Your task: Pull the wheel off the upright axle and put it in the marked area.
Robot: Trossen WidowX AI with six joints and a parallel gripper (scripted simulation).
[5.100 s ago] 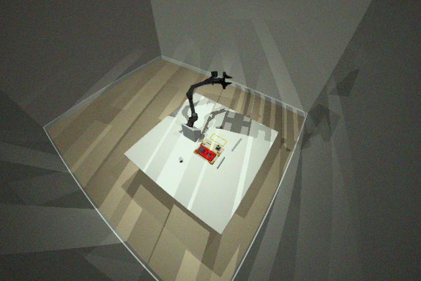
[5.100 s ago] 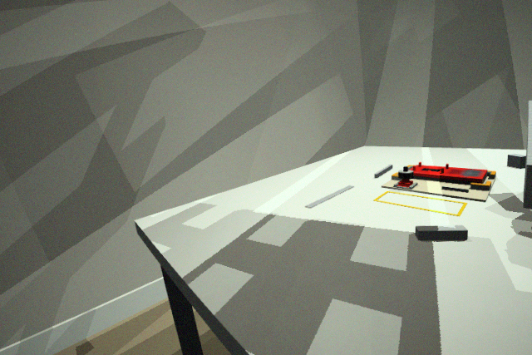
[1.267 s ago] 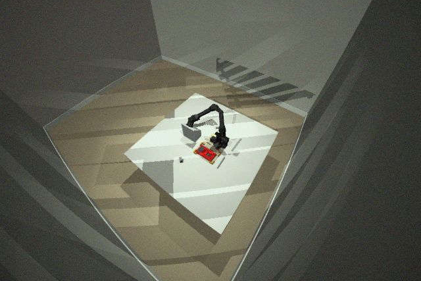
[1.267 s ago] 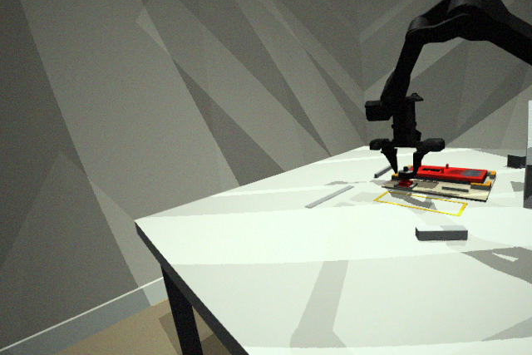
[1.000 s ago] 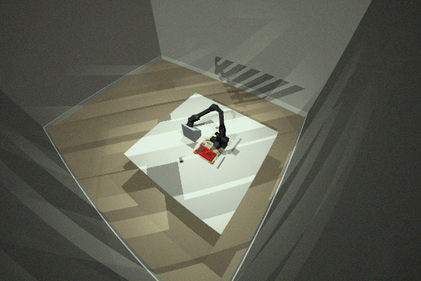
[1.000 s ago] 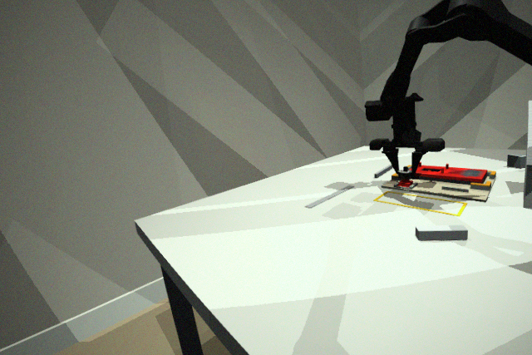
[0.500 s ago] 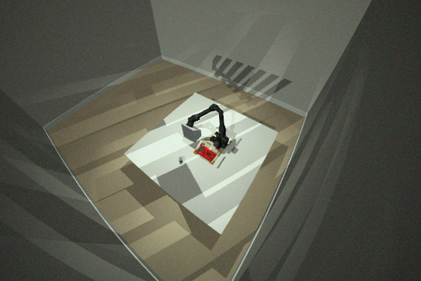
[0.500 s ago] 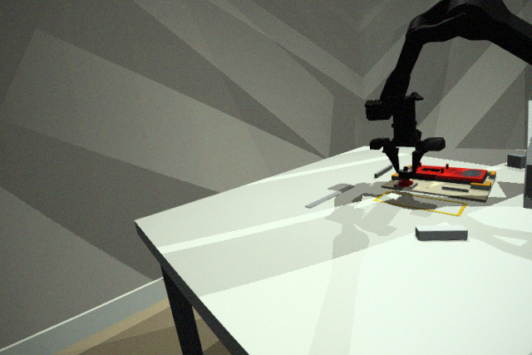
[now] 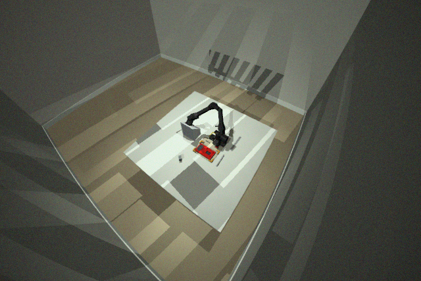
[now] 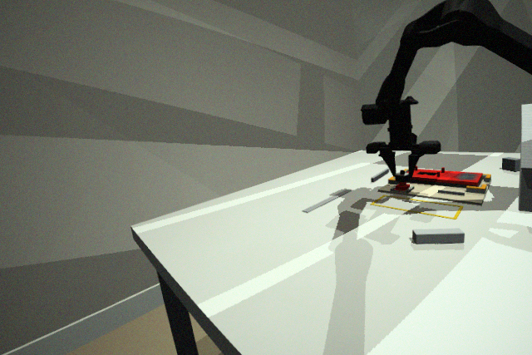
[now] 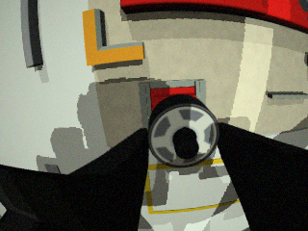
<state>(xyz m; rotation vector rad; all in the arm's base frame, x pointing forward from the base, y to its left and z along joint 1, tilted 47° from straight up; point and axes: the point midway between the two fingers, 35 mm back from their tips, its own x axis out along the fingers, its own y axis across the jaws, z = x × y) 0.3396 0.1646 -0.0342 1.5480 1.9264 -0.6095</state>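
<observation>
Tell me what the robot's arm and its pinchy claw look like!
The arm is all matte black, made of thick rounded segments, with no visible cables or markings. Its gripper has a wide black crossbar and two dark, tapering, wedge-shaped fingers.

The round wheel has a dark grey rim, a pale grey face patterned with darker grey patches in a ring, and a black centre. Beneath it sits a small red square base framed in grey. The black tool matches the black arm. The long flat block is bright red, on a beige board with orange corner brackets. A thin yellow rectangular outline marks the pale white-green tabletop.
</observation>
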